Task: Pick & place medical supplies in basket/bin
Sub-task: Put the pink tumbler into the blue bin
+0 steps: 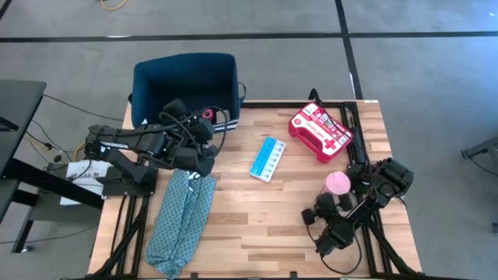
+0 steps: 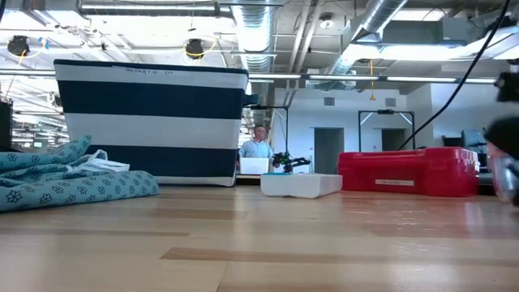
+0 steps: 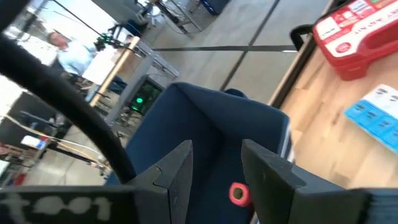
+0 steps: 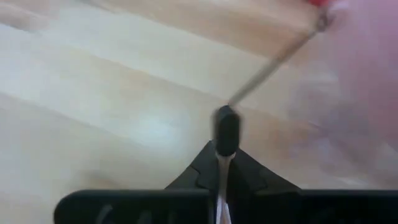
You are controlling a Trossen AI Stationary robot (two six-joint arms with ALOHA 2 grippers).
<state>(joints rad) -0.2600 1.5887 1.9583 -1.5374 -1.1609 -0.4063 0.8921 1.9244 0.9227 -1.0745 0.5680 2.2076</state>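
Observation:
The navy bin (image 1: 185, 82) stands at the table's far left corner; in the low view its wall (image 2: 154, 122) shows broad navy and white stripes. My left gripper (image 3: 217, 171) hangs open over the bin's near part (image 1: 198, 124). A small pink-red object (image 3: 238, 194) lies inside the bin below it (image 1: 207, 114). On the table lie the red first-aid case (image 1: 319, 132), the light blue pill box (image 1: 268, 158) and a pink-lidded jar (image 1: 337, 183). My right gripper (image 4: 225, 134) is shut, low over the wood beside the jar.
A teal patterned cloth (image 1: 183, 210) lies crumpled along the table's left near part, with a white piece on its far end (image 2: 97, 162). Bare wood spans the table's middle and near edge. A person sits at a desk in the room behind (image 2: 258, 146).

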